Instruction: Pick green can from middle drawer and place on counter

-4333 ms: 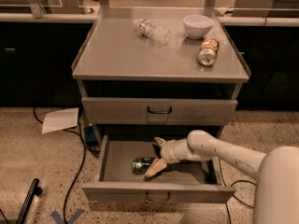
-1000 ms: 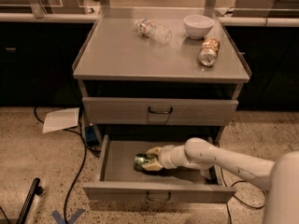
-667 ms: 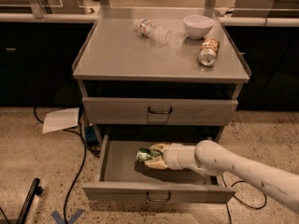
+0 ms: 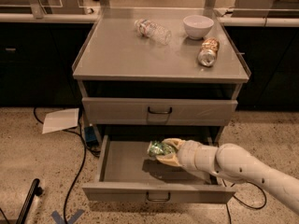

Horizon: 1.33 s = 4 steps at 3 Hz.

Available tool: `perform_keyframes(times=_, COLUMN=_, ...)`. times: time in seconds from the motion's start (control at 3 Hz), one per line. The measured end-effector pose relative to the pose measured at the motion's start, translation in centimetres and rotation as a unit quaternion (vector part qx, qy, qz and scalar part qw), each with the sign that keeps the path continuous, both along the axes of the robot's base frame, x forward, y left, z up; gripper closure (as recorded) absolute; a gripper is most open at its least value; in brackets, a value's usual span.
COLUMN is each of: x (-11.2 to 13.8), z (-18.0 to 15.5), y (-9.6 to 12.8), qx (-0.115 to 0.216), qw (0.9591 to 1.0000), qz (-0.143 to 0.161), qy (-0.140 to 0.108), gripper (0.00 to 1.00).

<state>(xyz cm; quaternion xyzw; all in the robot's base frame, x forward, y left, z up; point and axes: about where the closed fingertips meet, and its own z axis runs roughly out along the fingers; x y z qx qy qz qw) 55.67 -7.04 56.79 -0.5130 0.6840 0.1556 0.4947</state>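
A white sheet of paper [image 4: 60,120] is lying on the floor at far left. A clear plastic bottle [image 4: 153,31] is lying on its side on the flat grey metal table [image 4: 117,55]. Lower down, the tan two-finger tool [image 4: 164,152] is gripping the small shiny green can [image 4: 159,148] over the floor of the open grey metal middle drawer [image 4: 126,164]. A round white bowl [image 4: 198,26] and an orange-brown and silver can [image 4: 208,52] are resting on the table's right side.

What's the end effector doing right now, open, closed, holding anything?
End effector: closed on the green can, over the floor of the open middle drawer.
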Motion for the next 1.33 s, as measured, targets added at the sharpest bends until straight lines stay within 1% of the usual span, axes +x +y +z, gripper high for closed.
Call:
perform_keyframes(times=0.33, x=0.0, z=0.0, y=0.1, qx=0.000, qw=1.0000, qz=0.001, qy=0.000, gripper=1.00)
perform_keyframes(times=0.67, x=-0.1, z=1.0, y=0.4, qx=0.005, qw=0.9999, qz=0.006, qy=-0.008, gripper=1.00)
perform_keyframes(times=1.0, x=-0.9, z=6.1, y=0.8, qx=0.010, qw=0.9989, qz=0.024, qy=-0.040, gripper=1.00)
perform_keyframes(times=1.33, x=-1.5, z=15.6, y=1.6, qx=0.001, qw=0.9941, qz=0.043, qy=-0.100, gripper=1.00)
